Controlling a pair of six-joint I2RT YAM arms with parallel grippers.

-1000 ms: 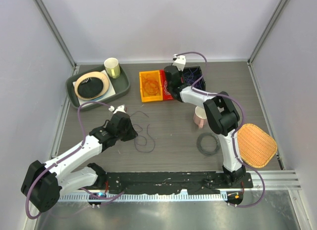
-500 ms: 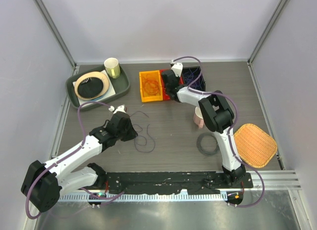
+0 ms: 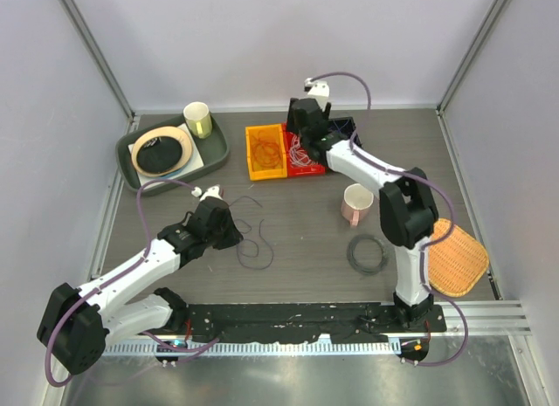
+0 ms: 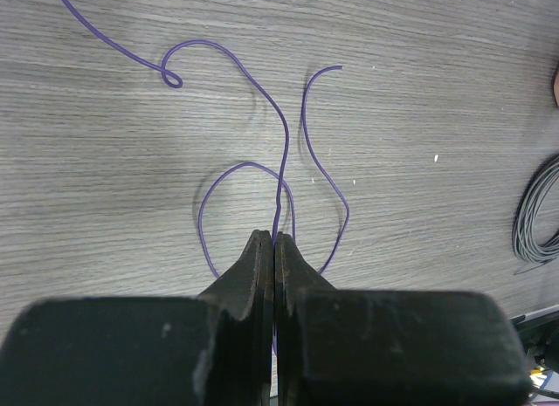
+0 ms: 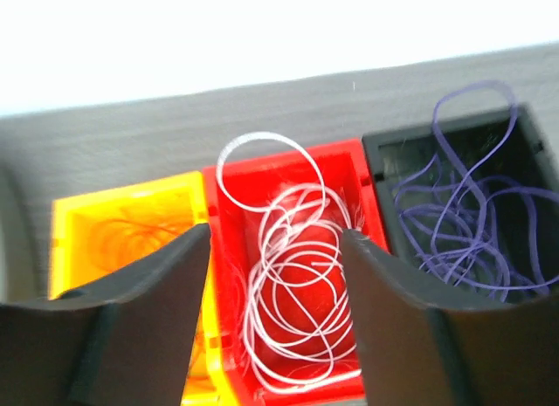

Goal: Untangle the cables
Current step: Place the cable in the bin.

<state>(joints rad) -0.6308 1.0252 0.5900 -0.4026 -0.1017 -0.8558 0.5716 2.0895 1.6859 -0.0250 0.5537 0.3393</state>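
Note:
One purple cable [image 3: 256, 249] lies in loose curves on the wooden table, and my left gripper [image 3: 234, 236] is shut on it. In the left wrist view the cable [image 4: 284, 135] runs straight into the closed tips of that gripper [image 4: 274, 237]. My right gripper [image 3: 303, 137] hangs open over the red bin [image 3: 316, 167]. Between its spread fingers, the right gripper [image 5: 275, 240] holds nothing. A bundle of white cables [image 5: 297, 275] rests in the bin below. Orange cables [image 5: 131, 236] fill the yellow bin, and purple cables [image 5: 472, 223] fill the black bin.
A grey cable coil [image 3: 367, 253] and a pink mug [image 3: 356, 203] sit right of centre. An orange wicker plate [image 3: 458, 253] lies at the right edge. A green tray [image 3: 214, 148] at the back left carries a plate with a black ring and a cup [image 3: 198, 120].
My right gripper has opened and lifted back above the red bin, and the white cables now lie in that bin. The left arm has not moved.

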